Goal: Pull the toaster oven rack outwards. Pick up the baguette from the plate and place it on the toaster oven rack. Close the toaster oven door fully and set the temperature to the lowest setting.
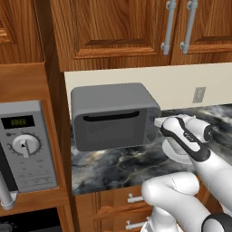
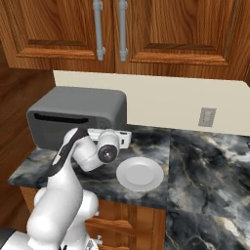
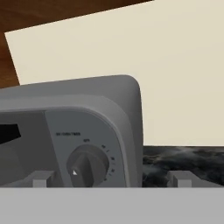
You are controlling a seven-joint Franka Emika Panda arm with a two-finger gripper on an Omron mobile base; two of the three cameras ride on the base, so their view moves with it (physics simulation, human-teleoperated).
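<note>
Marble counter [image 2: 205, 161], rounded grey toaster oven [image 1: 113, 115], tool [image 3: 111, 179] tips apart astride knob [image 3: 87, 165].

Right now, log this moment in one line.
toaster oven door: closed | plate: bare | gripper: open, at upper knob

- Light is even and soft, fairly bright, with no clear source.
- The toaster oven [image 1: 115, 115] casts only a faint shadow on the counter [image 1: 118, 165].
- No glare anywhere.
- The hand view looks slightly blurred, perhaps just coarse rendering.
</note>
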